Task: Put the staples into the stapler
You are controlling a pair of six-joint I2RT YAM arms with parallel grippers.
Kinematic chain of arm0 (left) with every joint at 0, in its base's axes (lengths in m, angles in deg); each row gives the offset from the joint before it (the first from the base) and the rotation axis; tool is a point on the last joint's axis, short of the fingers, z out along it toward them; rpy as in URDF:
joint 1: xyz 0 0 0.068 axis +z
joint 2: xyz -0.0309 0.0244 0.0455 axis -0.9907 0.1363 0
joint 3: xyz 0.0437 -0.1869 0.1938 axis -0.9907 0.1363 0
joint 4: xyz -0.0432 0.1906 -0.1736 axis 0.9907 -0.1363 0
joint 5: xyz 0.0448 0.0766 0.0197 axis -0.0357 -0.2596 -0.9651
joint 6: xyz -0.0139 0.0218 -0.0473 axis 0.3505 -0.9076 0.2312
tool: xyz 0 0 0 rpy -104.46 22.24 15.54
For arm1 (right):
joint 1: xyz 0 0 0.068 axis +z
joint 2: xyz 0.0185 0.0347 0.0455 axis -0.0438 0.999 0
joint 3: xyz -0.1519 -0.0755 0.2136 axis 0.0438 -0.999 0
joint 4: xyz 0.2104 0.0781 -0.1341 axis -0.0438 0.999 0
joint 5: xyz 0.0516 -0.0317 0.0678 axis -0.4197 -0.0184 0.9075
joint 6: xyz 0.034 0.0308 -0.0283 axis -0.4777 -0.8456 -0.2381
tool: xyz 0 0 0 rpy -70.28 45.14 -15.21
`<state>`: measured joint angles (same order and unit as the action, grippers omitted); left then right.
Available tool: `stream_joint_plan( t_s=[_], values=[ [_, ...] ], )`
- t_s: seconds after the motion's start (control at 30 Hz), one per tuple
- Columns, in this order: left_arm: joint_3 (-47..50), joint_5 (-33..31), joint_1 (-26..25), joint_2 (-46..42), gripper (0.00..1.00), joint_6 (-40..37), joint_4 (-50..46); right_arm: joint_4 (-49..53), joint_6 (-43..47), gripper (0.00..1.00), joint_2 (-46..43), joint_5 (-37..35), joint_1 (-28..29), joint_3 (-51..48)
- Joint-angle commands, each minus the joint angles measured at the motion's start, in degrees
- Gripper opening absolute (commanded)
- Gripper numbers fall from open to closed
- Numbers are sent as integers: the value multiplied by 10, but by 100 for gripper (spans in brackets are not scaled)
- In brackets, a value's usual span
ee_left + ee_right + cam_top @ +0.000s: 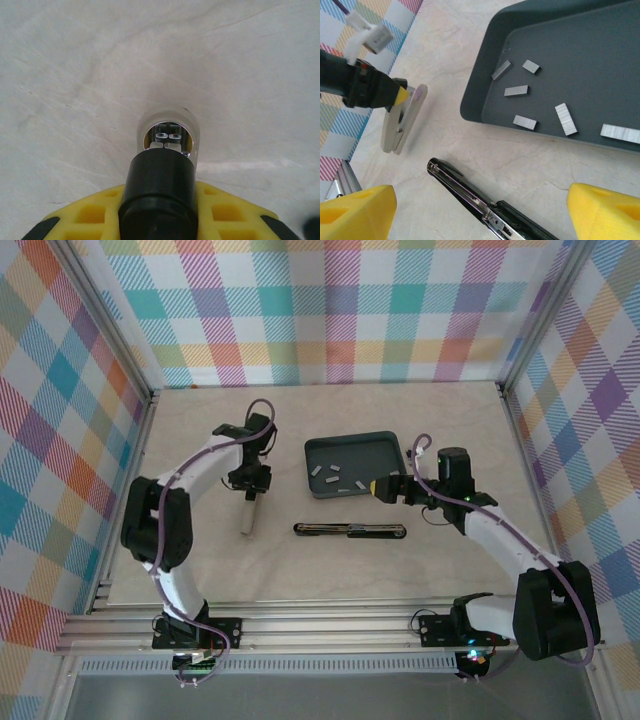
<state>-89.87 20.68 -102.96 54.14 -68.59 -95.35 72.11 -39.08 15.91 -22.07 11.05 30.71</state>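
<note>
Right gripper [480,212] hangs with its yellow fingers spread wide near a long black metal stapler [465,188], which lies opened flat on the pale stone-look tabletop [445,50] just beside a dark grey plastic tray [475,100]. Short light-grey metal staples [516,90] lie scattered inside that tray. Well to the side, the left gripper [250,486] clamps a pale grey stapler [250,519] by its end.

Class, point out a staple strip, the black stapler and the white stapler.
staple strip [516,90], right wrist view, strip's middle.
black stapler [465,189], right wrist view, open magazine rail.
white stapler [402,120], right wrist view, body's side.
</note>
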Motion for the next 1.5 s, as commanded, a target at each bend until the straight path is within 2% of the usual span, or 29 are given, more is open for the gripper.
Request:
stream_joint_plan(
  t_s=[0.0,0.1,0.23,0.3,0.47,0.57,0.67,0.9,1.17,1.47],
  values=[
    [2,45,7,-72,0,-70,6,11,30,88,14,-10,16,32],
    [13,96,7,-113,0,-140,37,22,58,87,36,-12,32,55],
    [31,231,7,-161,0,-239,77,19,95,86,44,-6,52,77],
    [41,293,7,-180,0,-284,91,8,128,86,41,22,60,82],
    [56,442,7,-206,0,-382,88,50,272,85,51,101,94,116],
    [61,520,7,-213,0,-441,73,85,354,81,63,131,122,137],
    [66,574,6,-218,0,-500,58,122,419,78,81,140,154,163],
    [69,605,0,-222,0,-565,35,150,448,79,138,156,194,218],
    [67,590,-10,-220,0,-570,38,126,413,77,190,221,212,263],
    [71,588,-15,-221,0,-564,52,108,366,72,225,223,231,279]
  ],
)
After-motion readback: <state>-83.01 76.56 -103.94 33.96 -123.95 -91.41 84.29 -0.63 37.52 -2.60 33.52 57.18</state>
